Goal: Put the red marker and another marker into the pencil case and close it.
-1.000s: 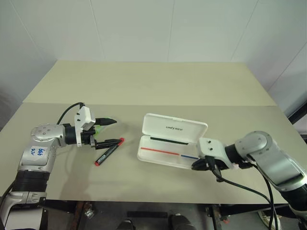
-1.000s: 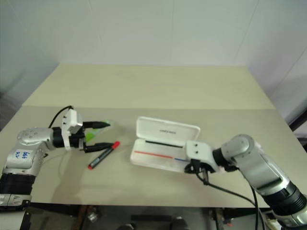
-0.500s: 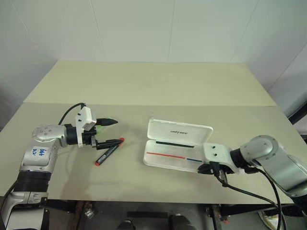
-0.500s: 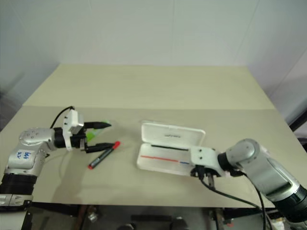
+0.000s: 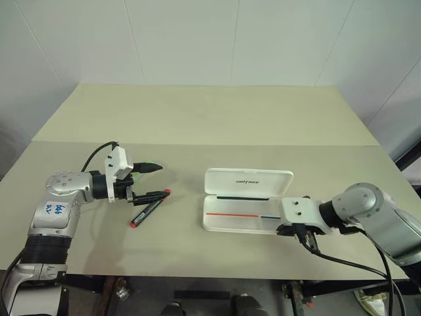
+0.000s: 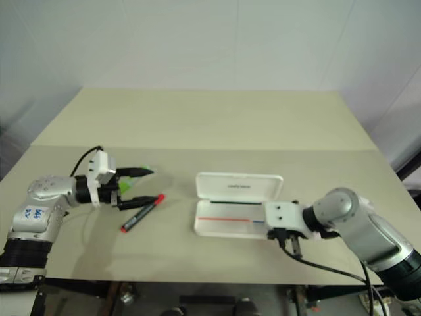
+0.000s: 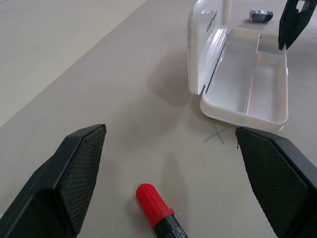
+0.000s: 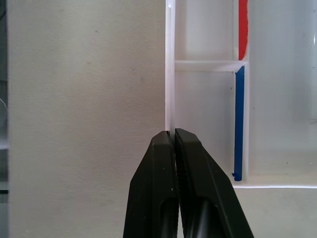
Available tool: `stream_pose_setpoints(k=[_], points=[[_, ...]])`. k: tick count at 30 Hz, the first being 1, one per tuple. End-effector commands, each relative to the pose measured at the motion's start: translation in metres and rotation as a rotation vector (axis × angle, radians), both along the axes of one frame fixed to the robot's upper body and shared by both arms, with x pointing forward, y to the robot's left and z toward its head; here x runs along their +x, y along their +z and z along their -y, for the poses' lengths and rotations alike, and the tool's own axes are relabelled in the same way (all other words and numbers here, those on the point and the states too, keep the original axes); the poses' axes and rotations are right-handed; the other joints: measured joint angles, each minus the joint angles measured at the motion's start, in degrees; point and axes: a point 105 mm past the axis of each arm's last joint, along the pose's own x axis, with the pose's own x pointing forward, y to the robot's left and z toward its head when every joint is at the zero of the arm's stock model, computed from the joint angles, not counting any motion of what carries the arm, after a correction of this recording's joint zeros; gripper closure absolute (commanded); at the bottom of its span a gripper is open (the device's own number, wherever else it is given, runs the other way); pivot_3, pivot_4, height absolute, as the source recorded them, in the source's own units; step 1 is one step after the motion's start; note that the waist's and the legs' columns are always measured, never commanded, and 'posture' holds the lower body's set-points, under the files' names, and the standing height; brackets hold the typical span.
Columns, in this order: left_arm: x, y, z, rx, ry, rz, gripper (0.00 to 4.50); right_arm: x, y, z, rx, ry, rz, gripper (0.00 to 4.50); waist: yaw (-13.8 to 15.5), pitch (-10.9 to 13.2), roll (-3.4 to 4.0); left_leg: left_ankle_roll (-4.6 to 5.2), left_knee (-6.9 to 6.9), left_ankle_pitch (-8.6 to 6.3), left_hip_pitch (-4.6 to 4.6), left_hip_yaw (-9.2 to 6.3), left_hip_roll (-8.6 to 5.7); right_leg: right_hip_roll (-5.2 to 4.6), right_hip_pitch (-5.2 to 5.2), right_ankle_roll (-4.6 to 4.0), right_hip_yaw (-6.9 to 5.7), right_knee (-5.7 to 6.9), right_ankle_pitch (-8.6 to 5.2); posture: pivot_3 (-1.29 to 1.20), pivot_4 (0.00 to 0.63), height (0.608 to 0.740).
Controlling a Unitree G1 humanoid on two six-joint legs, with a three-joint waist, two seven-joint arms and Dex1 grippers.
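The pencil case (image 5: 248, 201) lies open right of centre, lid (image 5: 248, 182) raised at the back, with red and blue stripes in its empty tray. My right gripper (image 5: 290, 230) is shut, its tips (image 8: 173, 135) pinching the rim of the tray's near wall, close to its right end. To the left, the red marker (image 5: 146, 211) lies slanted on the table, and its red cap (image 7: 153, 205) sits between my left gripper's (image 5: 158, 180) wide-open fingers (image 7: 74, 183). The light green marker (image 6: 123, 187) lies close behind that gripper, mostly hidden by it.
The beige table (image 5: 217, 118) has a seam across its middle and a white wall behind it. A pencilled cross (image 7: 216, 134) marks the surface between the marker and the case. The table's front edge runs close below both grippers.
My right gripper has moved to the right, and the pencil case has slid right with it and turned from slanted to square with the table edge. The left gripper and both markers stayed put.
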Motion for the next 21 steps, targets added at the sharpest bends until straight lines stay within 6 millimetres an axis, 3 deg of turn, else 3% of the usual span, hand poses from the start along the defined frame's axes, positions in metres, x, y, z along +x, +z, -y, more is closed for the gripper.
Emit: stream_pose_setpoints(k=[1, 5, 15, 21], points=[[-0.003, 0.011, 0.004, -0.008, -0.019, 0.043, 0.00, 0.005, 0.010, -0.006, 0.020, 0.021, 0.053, 4.48, 0.0, 0.0, 0.00, 0.00, 0.00, 0.00, 0.00, 0.00, 0.00, 0.00, 0.00, 0.00, 0.00, 0.00, 0.00, 0.00, 0.150, 0.740], [-0.003, 0.011, 0.004, -0.008, -0.017, 0.043, 0.00, 0.008, 0.013, -0.008, 0.036, 0.011, 0.065, 3.47, 0.0, 0.0, 0.00, 0.00, 0.00, 0.00, -0.01, 0.00, 0.00, -0.01, 0.00, 0.00, 0.00, -0.01, 0.00, 0.00, 0.150, 0.740], [-0.004, 0.013, 0.001, -0.004, -0.013, 0.043, 0.00, 0.005, 0.019, -0.012, 0.082, 0.008, 0.031, 0.05, 0.0, 0.0, 0.00, 0.00, 0.00, 0.00, 0.00, 0.00, 0.00, 0.00, 0.00, 0.00, 0.00, 0.01, 0.00, 0.00, 0.150, 0.740], [-0.006, 0.012, 0.000, -0.001, -0.010, 0.041, 0.00, -0.004, 0.025, -0.011, 0.139, 0.016, -0.010, 0.05, 0.0, 0.0, 0.00, 0.00, 0.00, 0.00, 0.00, 0.00, 0.00, 0.00, 0.00, 0.00, 0.00, 0.01, 0.00, 0.00, 0.150, 0.740]])
